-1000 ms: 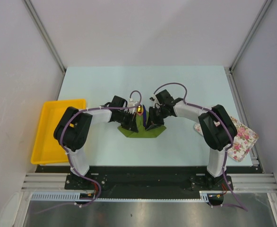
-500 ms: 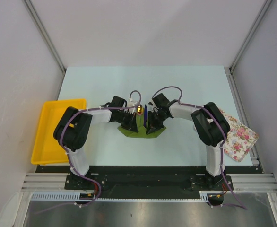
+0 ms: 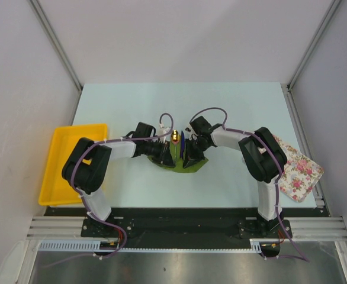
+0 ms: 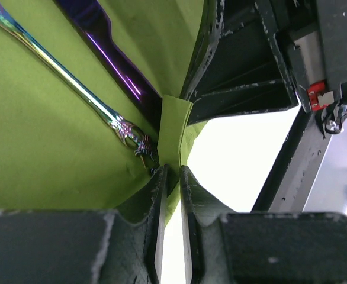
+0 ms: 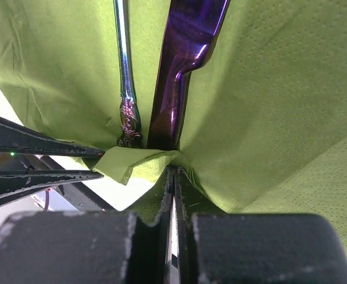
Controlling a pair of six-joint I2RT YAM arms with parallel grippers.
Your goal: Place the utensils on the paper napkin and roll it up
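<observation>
Two utensils [image 5: 179, 65] lie on the paper napkin [image 5: 268, 106]. The right gripper [image 5: 173, 173] pinches its folded edge tight, and the left gripper [image 4: 173, 173] is barely parted around that edge.

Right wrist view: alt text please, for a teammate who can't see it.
The right end effector is shut on a folded edge of the olive-green paper napkin. Beyond it, a slim iridescent metal handle and a broader dark purple handle lie side by side on the napkin.

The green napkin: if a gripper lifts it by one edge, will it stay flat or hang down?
Probably floppy: the napkin sags and creases around where the right gripper pinches its edge. Likely very light, being a thin sheet. If tilted, it might let the utensils slide along the fold.
</observation>
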